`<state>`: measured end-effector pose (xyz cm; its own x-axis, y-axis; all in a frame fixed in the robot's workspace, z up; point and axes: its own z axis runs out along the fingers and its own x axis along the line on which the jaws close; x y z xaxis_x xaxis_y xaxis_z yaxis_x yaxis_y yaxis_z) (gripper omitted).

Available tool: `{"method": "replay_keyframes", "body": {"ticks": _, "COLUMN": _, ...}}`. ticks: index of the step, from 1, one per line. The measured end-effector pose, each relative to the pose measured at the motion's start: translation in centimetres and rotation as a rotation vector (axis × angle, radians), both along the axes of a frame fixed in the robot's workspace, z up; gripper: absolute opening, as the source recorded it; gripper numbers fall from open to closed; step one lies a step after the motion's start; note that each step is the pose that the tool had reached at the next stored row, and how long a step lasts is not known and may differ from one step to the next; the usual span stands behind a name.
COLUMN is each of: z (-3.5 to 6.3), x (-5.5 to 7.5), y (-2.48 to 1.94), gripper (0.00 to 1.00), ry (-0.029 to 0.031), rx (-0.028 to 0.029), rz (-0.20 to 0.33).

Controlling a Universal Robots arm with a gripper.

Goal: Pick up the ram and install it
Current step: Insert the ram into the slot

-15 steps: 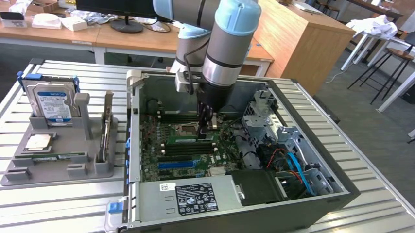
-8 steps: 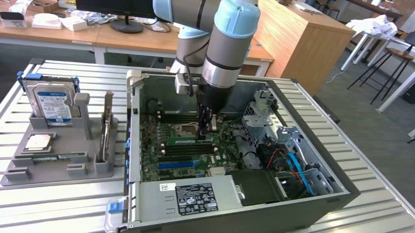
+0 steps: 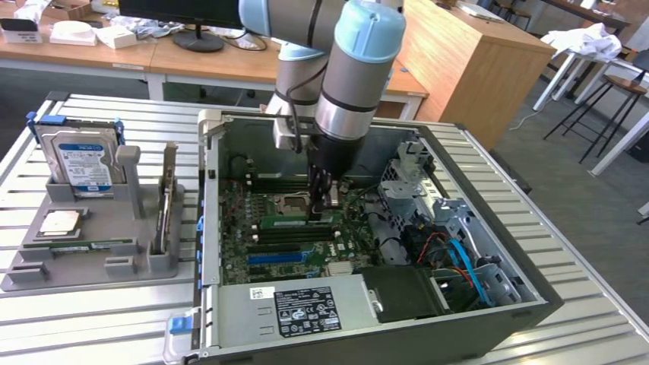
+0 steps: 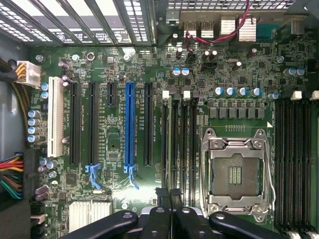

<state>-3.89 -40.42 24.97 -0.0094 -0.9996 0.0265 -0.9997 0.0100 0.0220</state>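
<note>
Ram [image 3: 287, 221] clenched in the jaws above motherboard [image 4: 113, 139] slots, one end hidden behind them.

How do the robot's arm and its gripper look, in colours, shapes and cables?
The arm is built of silver-grey round tubes with light blue caps at the joints. A thin black cable seems to run beside its lower part. The gripper is black and narrow, with glossy rounded links and small round screws.

Bright, even room light, soft shadows.
Mild glare on the slatted table [image 3: 102, 319]; the case interior [image 3: 254, 228] sits dimmer under the arm [image 3: 350, 84].
</note>
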Motion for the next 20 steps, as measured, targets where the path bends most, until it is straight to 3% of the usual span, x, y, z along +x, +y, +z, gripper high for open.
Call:
{"method": "replay_keyframes", "body": {"ticks": 4, "z": -0.43, "x": 0.0, "y": 0.0, "gripper": 0.11, "ry": 0.0, "rx": -0.0001, "rz": 0.0}}
{"method": "replay_keyframes", "body": {"ticks": 6, "z": -0.44, "x": 0.0, "y": -0.34, "gripper": 0.11, "ry": 0.0, "rx": 0.0001, "rz": 0.0}}
{"method": "replay_keyframes", "body": {"ticks": 20, "z": -1.03, "x": 0.0, "y": -0.35, "gripper": 0.11, "ry": 0.0001, "rx": -0.0001, "rz": 0.0}}
